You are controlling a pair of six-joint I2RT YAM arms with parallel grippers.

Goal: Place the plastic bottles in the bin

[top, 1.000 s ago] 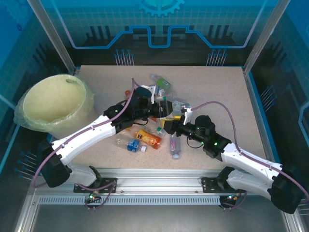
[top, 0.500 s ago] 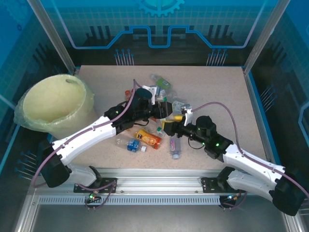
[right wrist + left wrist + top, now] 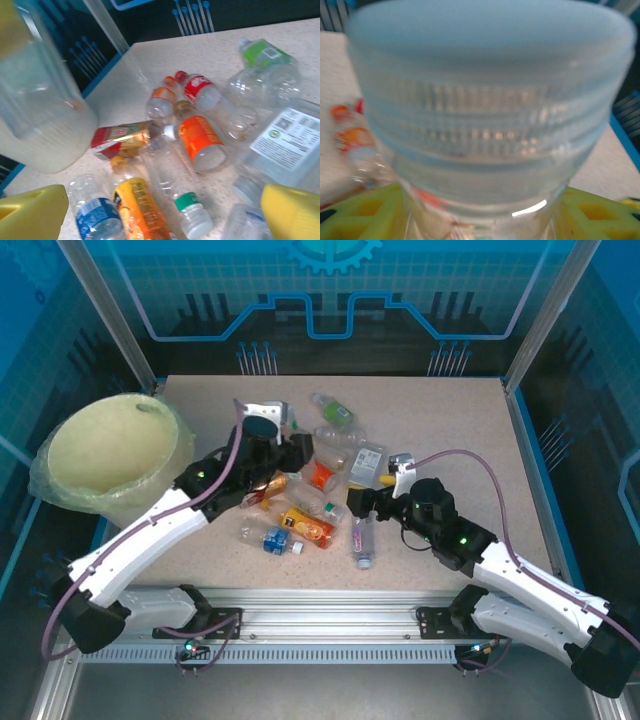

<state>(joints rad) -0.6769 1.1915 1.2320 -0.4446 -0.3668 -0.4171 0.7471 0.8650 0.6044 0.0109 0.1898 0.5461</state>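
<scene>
Nearest you, along the front of the worktop [image 3: 450, 420], a blue-label bottle [image 3: 273, 538] and an orange-label bottle [image 3: 307, 526] lie on their sides. The orange one's long axis runs diagonally. Beside them a clear bottle [image 3: 363, 544] lies with its long axis running near to far.

Just behind that, your right end effector [image 3: 162, 212] hovers well above the heap with its fingers spread wide and nothing between them.

Under and beyond it lie the rest of the plastic bottles [image 3: 335, 465], all flat and pointing every which way, with a green-label bottle [image 3: 335, 412] farthest back.

Above the back left part of the heap, your left end effector [image 3: 480, 220] is closed on a pale-capped bottle [image 3: 490, 100]. The pads sit low on it, around the neck or shoulder, and the cap end stands up towards the wrist camera.

The bin [image 3: 110, 455] stands at the far left, well apart from the heap.

Expect these bottles to be very light, thin-walled and slick. They will likely dent under a hard squeeze and roll if nudged. Take hold across the long axis, at the stiffer neck or over the label band.
</scene>
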